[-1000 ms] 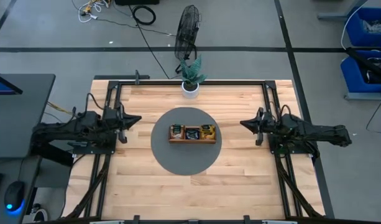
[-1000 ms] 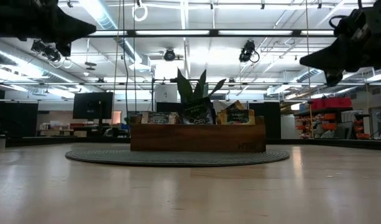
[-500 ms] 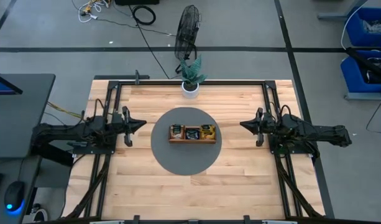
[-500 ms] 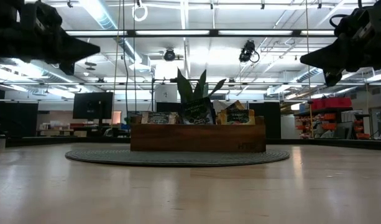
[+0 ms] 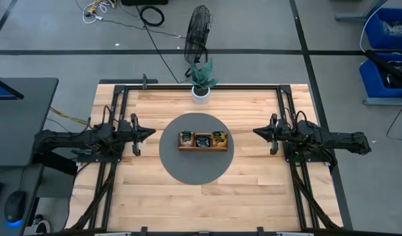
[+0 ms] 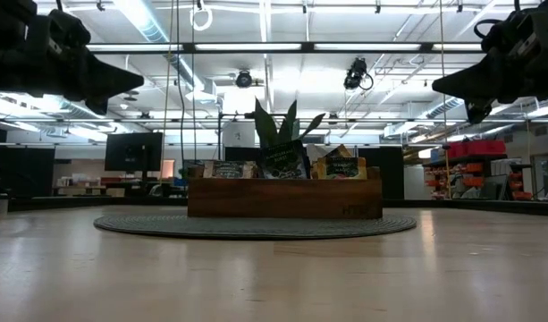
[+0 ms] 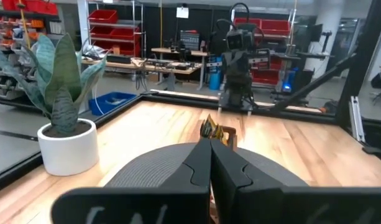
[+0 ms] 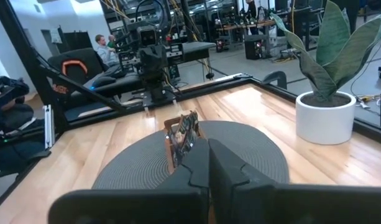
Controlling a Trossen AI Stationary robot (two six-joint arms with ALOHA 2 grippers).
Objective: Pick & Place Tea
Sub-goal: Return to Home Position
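The tea sachets stand upright in the three compartments of a brown wooden tray, which sits on a round grey mat at the table's middle. In the low view, dark, teal and orange-yellow sachets stick up above the tray's wall. My left gripper hovers shut over the table's left side, pointing level at the tray, just short of the mat. My right gripper hovers shut over the right side, also pointing level at the tray. Both hang well above the tabletop.
A potted green plant in a white pot stands at the table's far edge behind the mat. A fan stands on the floor beyond it. A black frame runs along the table's sides. A person sits beyond the table's left side.
My left gripper has come down toward the table, still shut and pointing level at the tray. The tray and sachets have not moved.
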